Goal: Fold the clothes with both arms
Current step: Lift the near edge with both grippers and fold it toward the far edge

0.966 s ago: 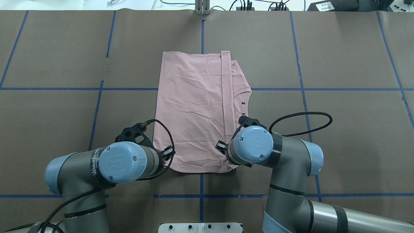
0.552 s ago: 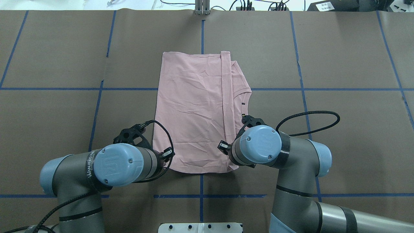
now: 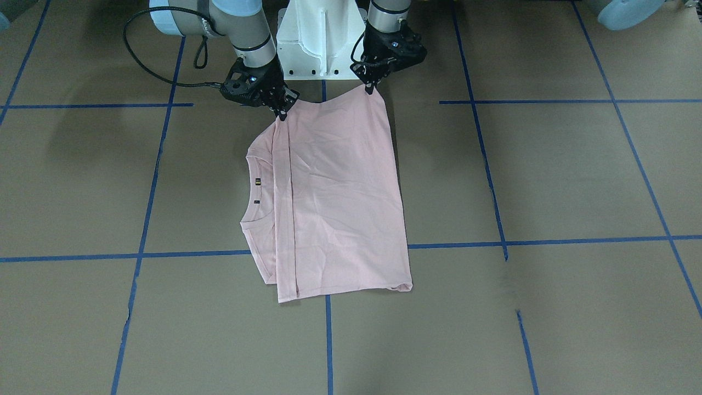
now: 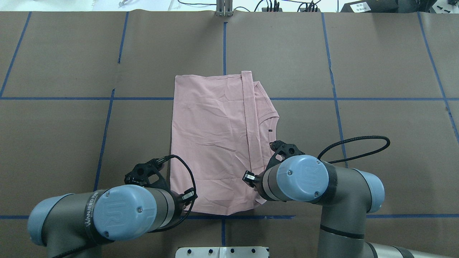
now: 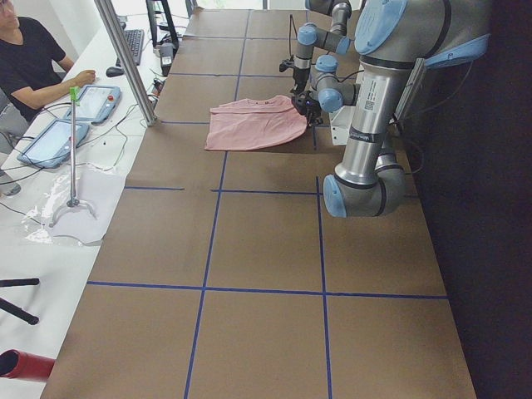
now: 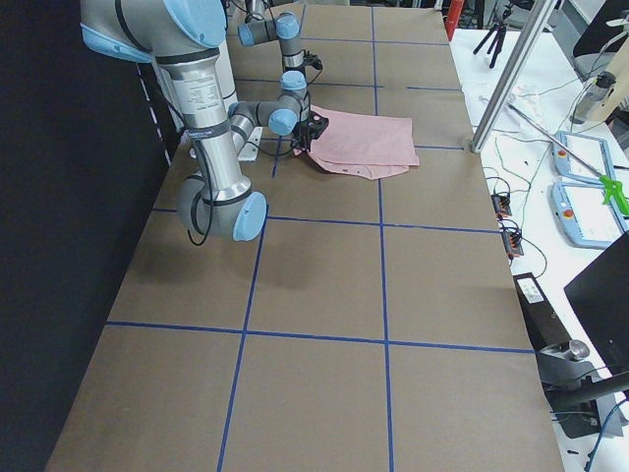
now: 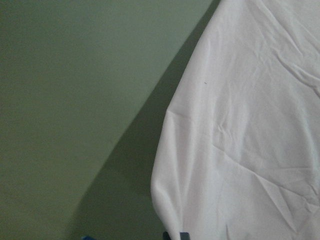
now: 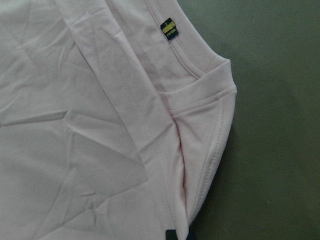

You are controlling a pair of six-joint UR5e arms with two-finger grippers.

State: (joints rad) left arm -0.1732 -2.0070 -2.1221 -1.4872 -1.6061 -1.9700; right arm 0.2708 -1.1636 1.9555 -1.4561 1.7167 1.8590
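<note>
The pale pink T-shirt (image 3: 340, 203) lies folded lengthwise on the brown table, collar and small dark tag (image 3: 258, 181) on its side edge. The Snoopy print is hidden. My left gripper (image 3: 371, 88) is shut on the shirt's near corner on its side, and that corner is lifted a little. My right gripper (image 3: 282, 113) is shut on the other near corner, by the folded sleeve. In the overhead view the shirt (image 4: 211, 143) shows between my left arm (image 4: 125, 211) and right arm (image 4: 304, 177), whose wrists hide the fingers. The right wrist view shows the tag (image 8: 169, 28) and the sleeve fold.
The white pedestal base (image 3: 321, 38) stands just behind the grippers. Blue tape lines (image 4: 224, 43) grid the brown table cover. An operator (image 5: 33, 58) sits at a side bench with tablets, beyond a metal pole (image 5: 125, 58).
Both arms have drawn back toward the base and dragged the shirt with them. Its far edge has slid nearer to me along the table.
</note>
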